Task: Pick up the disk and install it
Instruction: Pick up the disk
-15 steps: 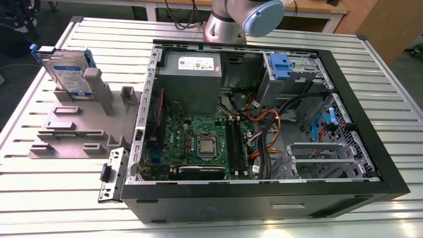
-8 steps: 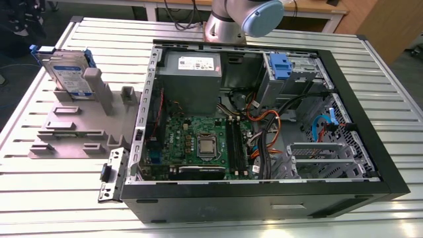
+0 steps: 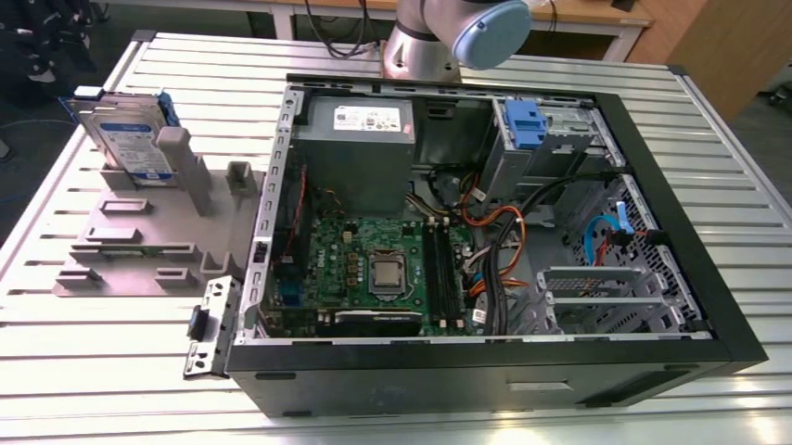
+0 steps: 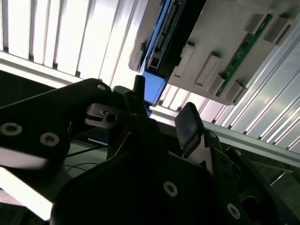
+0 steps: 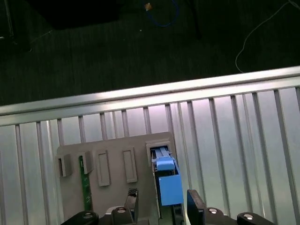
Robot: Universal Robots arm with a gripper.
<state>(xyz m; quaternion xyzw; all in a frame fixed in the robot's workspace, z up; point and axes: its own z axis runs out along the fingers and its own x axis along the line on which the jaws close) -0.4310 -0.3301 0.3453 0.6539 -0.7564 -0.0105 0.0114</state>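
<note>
**Approach to the pick.** The flat silver metal disk (image 3: 128, 139), with its white-and-blue label and blue plastic rail frame, stands on edge in a slot of the grey plastic holding fixture (image 3: 136, 250). The fixture rests on the slatted aluminium table (image 3: 99, 389) at the exterior view's left, apart from the open black computer case (image 3: 470, 371).

In the first wrist view the gripper (image 5: 161, 206) hangs over the disk's upper edge. Its two black fingers (image 5: 194, 204) are spread apart and hold nothing.

Centre the blue frame evenly between the fingers and keep the pads parallel to the disk's flat faces. Travel in line with the slot, since a skewed grip would likely jam the disk against the fixture.

Mind the upright grey posts (image 3: 173, 158) just beside the disk. A green circuit board (image 5: 86, 187) also stands in a neighbouring slot.

Inside the case, the grey power-supply box (image 3: 359, 139), the silver cage with a blue latch (image 3: 526, 125) and the orange and black cables (image 3: 495, 232) crowd the interior.
</note>
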